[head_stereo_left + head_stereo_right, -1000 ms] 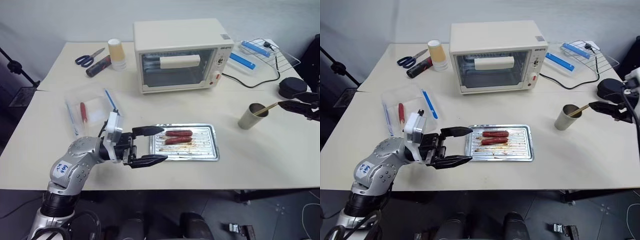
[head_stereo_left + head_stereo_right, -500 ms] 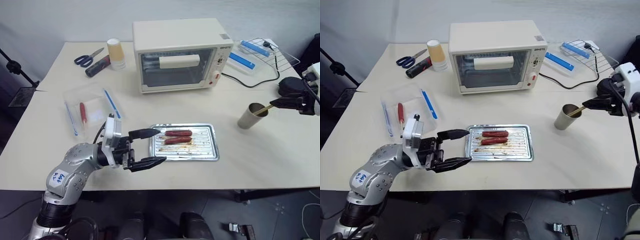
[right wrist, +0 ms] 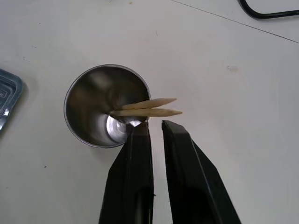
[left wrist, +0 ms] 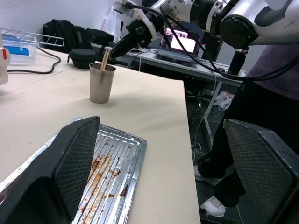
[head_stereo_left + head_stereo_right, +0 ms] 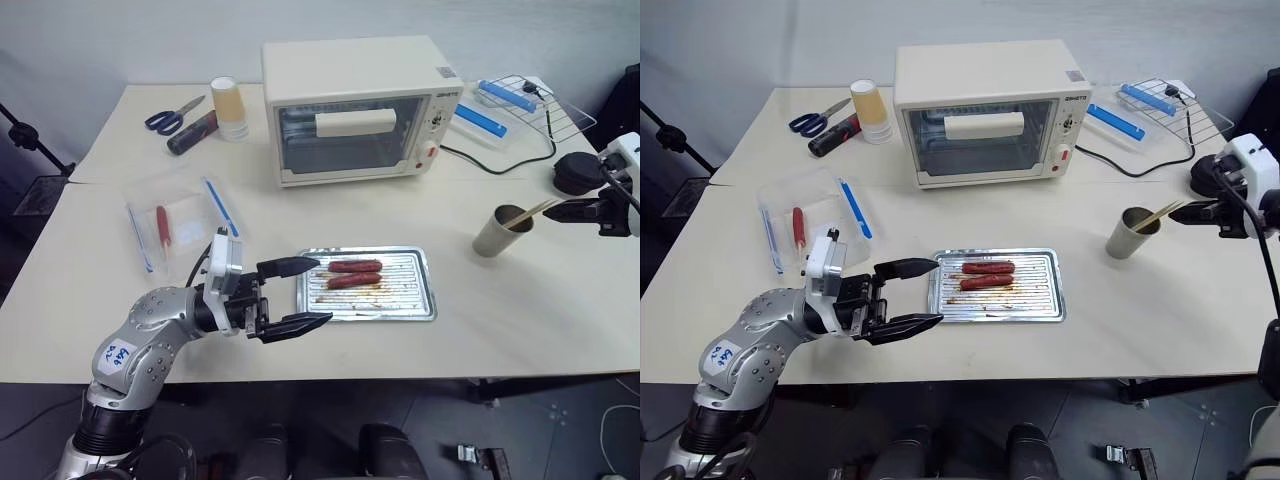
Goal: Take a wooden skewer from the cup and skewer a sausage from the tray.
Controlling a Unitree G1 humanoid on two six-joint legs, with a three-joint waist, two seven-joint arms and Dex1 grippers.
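Observation:
The grey-tan cup stands on the table right of the tray, with two wooden skewers leaning out over its rim toward my right gripper. Its fingers stand almost together with a thin slit. The skewer tips lie just past the fingertips, with nothing seen between them. The silver tray lies at the table's front middle and holds two reddish-brown sausages side by side in its back left part. My left gripper hovers open at the tray's left edge, pointing right.
A cream toaster oven stands behind the tray, its black cable running right. At the back right are a clear box with blue clips and a wire rack. Stacked cups, scissors and a plastic bag lie left.
My right gripper's fingers have come together at the skewer ends beside the cup. The left gripper stays open by the tray.

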